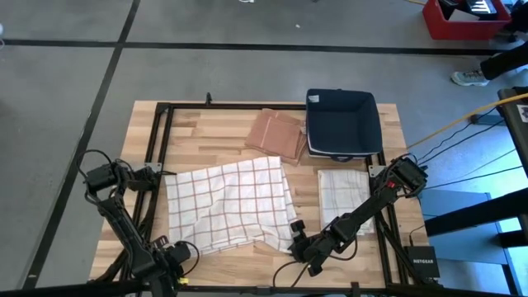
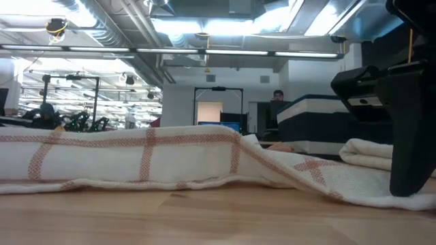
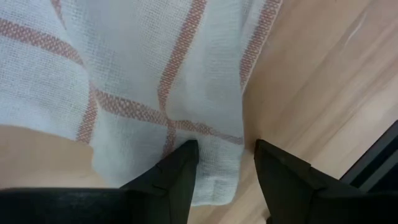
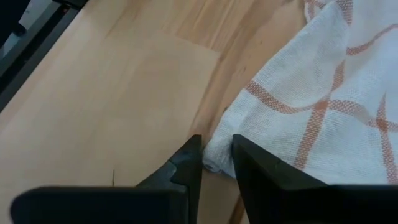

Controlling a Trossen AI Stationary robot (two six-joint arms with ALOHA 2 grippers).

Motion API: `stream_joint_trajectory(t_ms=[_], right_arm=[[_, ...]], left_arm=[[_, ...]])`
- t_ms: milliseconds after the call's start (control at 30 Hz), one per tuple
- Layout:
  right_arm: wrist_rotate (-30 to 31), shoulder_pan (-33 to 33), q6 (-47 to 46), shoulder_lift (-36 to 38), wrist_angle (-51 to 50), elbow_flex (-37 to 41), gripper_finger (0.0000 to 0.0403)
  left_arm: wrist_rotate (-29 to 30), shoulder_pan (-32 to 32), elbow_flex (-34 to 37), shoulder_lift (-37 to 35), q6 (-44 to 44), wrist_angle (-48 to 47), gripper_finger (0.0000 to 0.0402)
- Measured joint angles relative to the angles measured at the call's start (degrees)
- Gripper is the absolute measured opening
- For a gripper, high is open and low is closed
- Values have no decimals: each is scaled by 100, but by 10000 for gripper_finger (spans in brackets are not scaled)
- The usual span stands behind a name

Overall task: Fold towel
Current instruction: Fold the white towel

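A thin white woven cotton towel with a rust-red check pattern [image 1: 233,204] lies spread, slightly rumpled, on the near middle of the pale wooden table [image 1: 214,128]. It looks light, limp and coarse-woven, so it will likely drape and sag when lifted, and its hemmed corners are probably the surest places to take hold.

The left gripper [image 3: 225,171] is at the towel's near left corner, its dark fingers standing apart with the hemmed corner lying between them, not yet pinched. The right gripper [image 4: 216,160] is at the near right corner, its fingers narrowed about the bunched hem; the cloth sits in the small gap, but whether it is firmly caught cannot be told.

Just right of the spread towel lies a faintly checked white cloth folded into a neat rectangle [image 1: 342,192]. Beyond it, toward the far edge, sits a dark navy rectangular fabric bin [image 1: 342,122] with soft upright walls. Beside the bin, on its left, lie flat brown folded cloths [image 1: 277,134]. A black metal frame [image 1: 162,136] runs around the tabletop.
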State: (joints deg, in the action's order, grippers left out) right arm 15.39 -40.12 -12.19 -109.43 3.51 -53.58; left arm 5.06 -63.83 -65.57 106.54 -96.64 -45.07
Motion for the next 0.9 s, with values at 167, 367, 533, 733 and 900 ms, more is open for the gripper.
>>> stream_joint_trajectory(t_ms=[167, 367, 533, 733, 900], right_arm=[[5, 0, 2, -2, -4, 2, 91], [6, 0, 17, 0, -21, 1, 42], [191, 7, 58, 188, -446, -123, 17], [851, 7, 87, 979, -1539, -522, 7], [1651, 29, 219, 1799, -2234, -766, 8]], left_arm=[[-63, 0, 182, -28, -24, 91, 142], [-132, 2, 146, -16, 111, -21, 37], [-181, 2, -267, 40, 264, -365, 13], [-57, -2, -1131, 22, 414, -1620, 4], [603, 9, -1953, 16, 411, -2917, 9]])
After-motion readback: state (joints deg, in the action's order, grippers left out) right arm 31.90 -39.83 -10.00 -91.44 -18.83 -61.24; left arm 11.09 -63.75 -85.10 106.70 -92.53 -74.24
